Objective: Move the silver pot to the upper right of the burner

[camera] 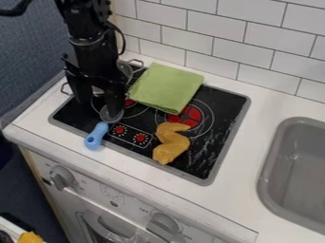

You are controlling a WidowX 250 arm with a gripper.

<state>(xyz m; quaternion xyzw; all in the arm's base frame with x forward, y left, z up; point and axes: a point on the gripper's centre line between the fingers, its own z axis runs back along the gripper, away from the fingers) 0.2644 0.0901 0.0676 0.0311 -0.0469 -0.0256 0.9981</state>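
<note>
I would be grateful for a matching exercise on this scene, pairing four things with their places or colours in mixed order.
Things:
1. Silver pot
2. Cloth
3. Utensil handle
4. Sink

Places or colours:
A. Blue
B. To the right of the stovetop
C. Partly hidden behind the robot arm
D. Green

Right pairs: 1-C, 2-D, 3-A, 4-B.

silver pot [126, 70] partly hidden by gripper [97, 98], far left on stove [223, 102]; green cloth [166, 88] laid to right; blue-handled utensil [96, 135] seen nearer.
</note>
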